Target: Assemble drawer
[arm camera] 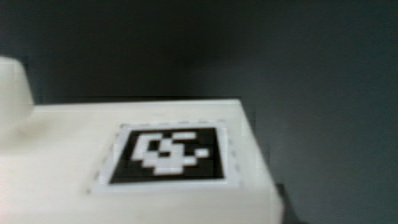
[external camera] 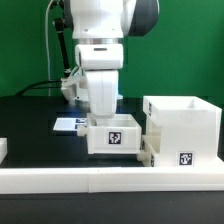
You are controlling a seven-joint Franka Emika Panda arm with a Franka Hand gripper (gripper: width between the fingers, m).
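Note:
A small white drawer tray [external camera: 112, 137] with a square tag on its front sits under my gripper [external camera: 101, 119], close against the side of the large white drawer casing [external camera: 186, 122] on the exterior view's right. The gripper reaches down into the tray's top and seems shut on its wall; the fingertips are hidden. The casing carries a tag low on its front, and another white part [external camera: 148, 150] juts out at its lower side. In the wrist view the tray's tagged face [arm camera: 169, 153] fills the lower left of the frame at close range, and no fingers show.
A long low white border rail [external camera: 100, 180] runs along the front of the black table. The marker board [external camera: 68, 124] lies flat behind the tray. A white rounded shape [arm camera: 15, 95] shows at the wrist view's edge. A green backdrop stands behind.

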